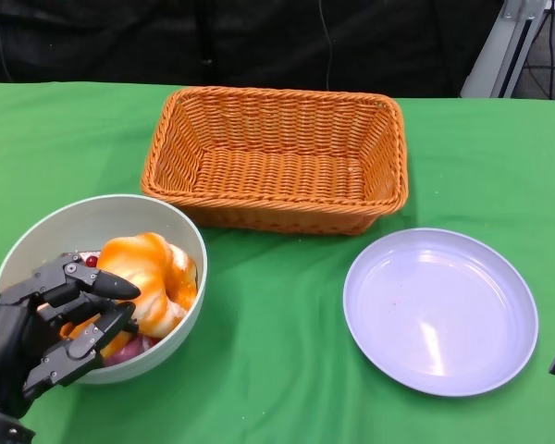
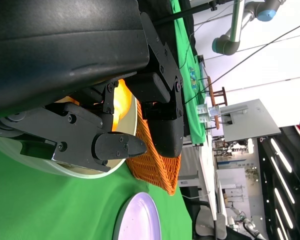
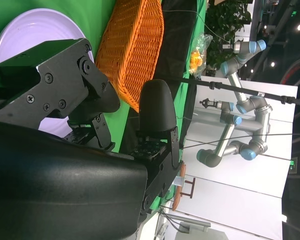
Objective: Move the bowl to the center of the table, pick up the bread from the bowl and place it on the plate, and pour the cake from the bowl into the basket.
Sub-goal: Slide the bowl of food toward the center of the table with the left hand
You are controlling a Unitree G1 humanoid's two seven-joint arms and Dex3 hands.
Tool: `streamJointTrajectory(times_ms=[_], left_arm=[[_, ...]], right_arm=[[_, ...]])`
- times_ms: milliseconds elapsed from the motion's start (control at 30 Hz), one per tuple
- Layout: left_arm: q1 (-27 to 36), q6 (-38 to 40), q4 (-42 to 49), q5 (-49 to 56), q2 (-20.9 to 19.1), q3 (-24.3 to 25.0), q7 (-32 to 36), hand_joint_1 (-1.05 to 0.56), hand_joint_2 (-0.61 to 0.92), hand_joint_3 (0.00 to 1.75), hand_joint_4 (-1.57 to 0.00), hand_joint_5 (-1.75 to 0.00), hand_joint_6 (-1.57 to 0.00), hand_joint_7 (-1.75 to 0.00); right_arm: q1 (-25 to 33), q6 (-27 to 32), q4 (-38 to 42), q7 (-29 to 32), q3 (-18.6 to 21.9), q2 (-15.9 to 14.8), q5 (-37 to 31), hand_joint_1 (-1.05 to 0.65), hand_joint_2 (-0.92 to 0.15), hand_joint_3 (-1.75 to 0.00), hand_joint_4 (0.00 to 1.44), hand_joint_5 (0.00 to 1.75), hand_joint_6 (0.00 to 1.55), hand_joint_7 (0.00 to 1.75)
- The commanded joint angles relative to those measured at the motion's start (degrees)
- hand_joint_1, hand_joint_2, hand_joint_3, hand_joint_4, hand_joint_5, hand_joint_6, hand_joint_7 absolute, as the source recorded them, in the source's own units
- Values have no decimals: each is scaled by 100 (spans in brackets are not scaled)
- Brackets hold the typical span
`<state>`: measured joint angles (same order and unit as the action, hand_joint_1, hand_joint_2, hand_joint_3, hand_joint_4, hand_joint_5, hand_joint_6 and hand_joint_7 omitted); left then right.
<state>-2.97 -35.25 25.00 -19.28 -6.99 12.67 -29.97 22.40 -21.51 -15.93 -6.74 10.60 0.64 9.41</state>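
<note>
Head view: left hand (image 1: pixel 51 324) reaches over the near rim of the smooth grey bowl (image 1: pixel 37 236) at the desk's near-left edge, fingers curled toward the glossy orange bread (image 1: pixel 148 277); a grip cannot be confirmed. Woven basket (image 1: pixel 277 157) sits mid-desk toward the far edge; round lilac plate (image 1: pixel 441 310) near-right.

Right wrist view: right hand (image 3: pixel 105 115), fingers apart, holds nothing.

Left wrist view: fingers (image 2: pixel 115 147) over the bowl rim.

Bowl at the near left, plate at the near right, basket behind and between them.
The bowl (image 1: pixel 180 236) holds the bread (image 1: pixel 148 273); the left hand (image 1: pixel 51 324) reaches in over its near rim. The plate (image 1: pixel 440 311) and the basket (image 1: pixel 277 157) lie apart on the table (image 1: pixel 277 370).
</note>
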Motion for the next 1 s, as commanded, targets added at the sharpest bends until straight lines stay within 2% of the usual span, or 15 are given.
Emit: streamJointTrajectory(times_ms=[33, 200, 367, 633, 767, 900, 1000], left_arm=[[15, 35, 88, -88, -113, 52, -100, -6, 88, 39, -63, -142, -81, -89], [7, 18, 117, -89, -119, 59, -131, -8, 88, 38, -63, -141, -81, -90], [40, 107, 66, -105, -132, 56, -134, -14, 92, 27, -62, -146, -79, -93], [48, 117, 47, -115, -141, 35, -168, -9, 91, 29, -63, -146, -80, -96], [76, 179, -25, -90, -135, 22, -121, -16, 89, 28, -65, -149, -79, -104], [77, 131, -2, -34, -151, 13, -133, -16, 87, 33, -65, -153, -75, -115], [92, 168, -43, -42, -144, -3, -144, -14, 78, 52, -67, -151, -74, -118]], right_arm=[[-6, 1, 9, -7, 41, -79, 51, 10, -57, -126, 70, 175, 52, 166], [-5, -3, 33, -37, 56, -84, 92, 10, -57, -124, 68, 175, 52, 165], [-43, -114, 132, -54, 69, -86, 52, 7, -56, -124, 69, 175, 54, 165], [-36, -67, 125, -65, 74, -82, 76, 5, -54, -125, 70, 175, 55, 164], [-41, -89, 111, -69, 48, -67, 73, 8, -55, -126, 70, 175, 55, 164], [-35, -95, 89, -63, 38, -81, 15, 6, -54, -128, 71, 175, 56, 166], [-45, -108, 114, -90, 42, -86, 52, 5, -54, -129, 71, 175, 56, 167]])
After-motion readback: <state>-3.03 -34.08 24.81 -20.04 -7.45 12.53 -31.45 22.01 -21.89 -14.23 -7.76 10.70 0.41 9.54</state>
